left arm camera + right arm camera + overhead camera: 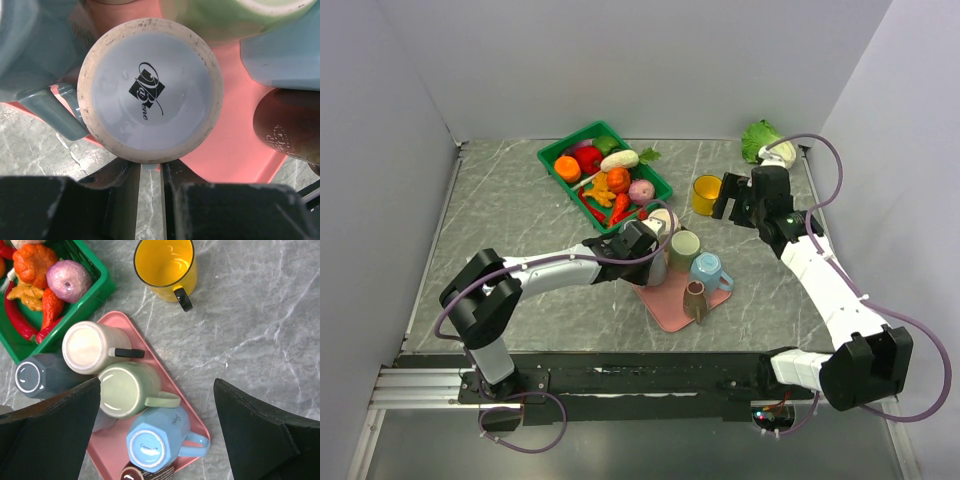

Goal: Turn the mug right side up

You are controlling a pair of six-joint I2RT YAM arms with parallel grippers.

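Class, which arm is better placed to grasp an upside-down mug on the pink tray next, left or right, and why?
Left. The left gripper sits at the pink tray, with an upside-down mug right ahead of its fingers. The right gripper hangs open near the yellow mug, off the tray.

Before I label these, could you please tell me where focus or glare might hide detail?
Left wrist: mug base sharp, left claw dark and blurred. Right wrist: glare inside the yellow mug, right claw a soft silhouette. Top external: even light, faint shadows.
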